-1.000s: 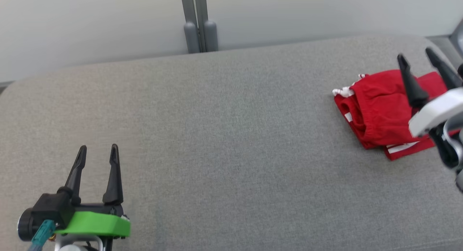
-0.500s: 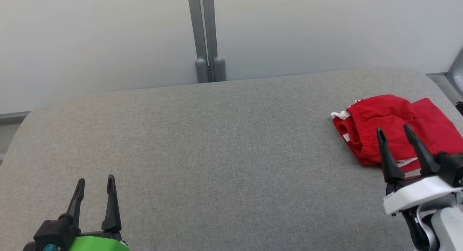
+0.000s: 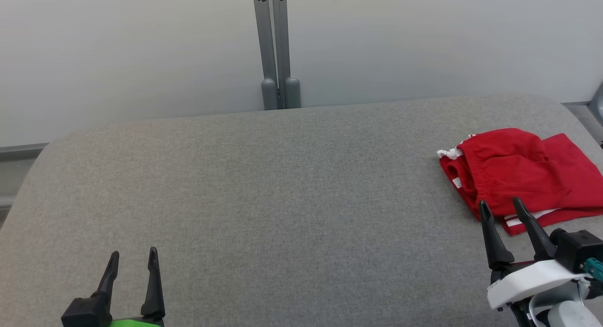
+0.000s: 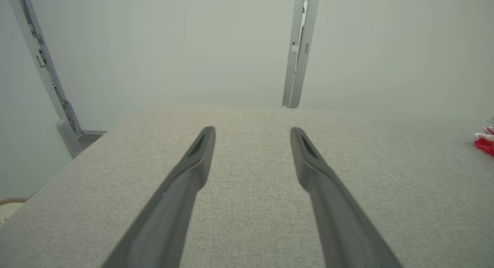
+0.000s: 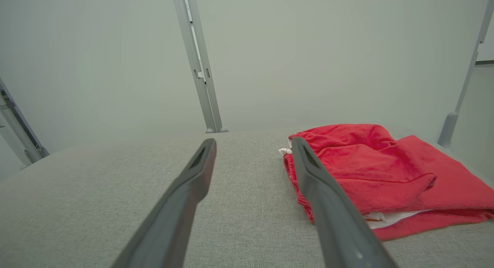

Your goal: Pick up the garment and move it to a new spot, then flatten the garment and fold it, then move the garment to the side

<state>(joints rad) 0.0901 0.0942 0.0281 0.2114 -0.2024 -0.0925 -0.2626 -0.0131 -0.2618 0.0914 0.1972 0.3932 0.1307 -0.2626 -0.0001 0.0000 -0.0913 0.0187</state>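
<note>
Folded red cloth garment with white trim [image 3: 513,169] lies at the right end of the grey fabric-covered desk [image 3: 282,190], close to its right edge.

Right claw [image 3: 499,202]: released, fingers spread, nothing between them. In the head view its tips sit at the garment's near edge; can't tell whether they touch. In the right wrist view, the finger on that view's right overlaps the garment's left edge and the other is over bare desk. That view also exposes a white layer tucked under the top red fold, where the head view gives just white stripes at the near edge and white trim at the left corner.

Left claw [image 3: 134,251]: released, empty, low at the left over bare desk, well apart from the garment. The left wrist view has the garment as a red sliver at its right edge.

Upright grey metal post [image 3: 278,49] stands against the pale wall behind the desk. The left wrist view adds a slanted grey rail [image 4: 46,75] at its left.
</note>
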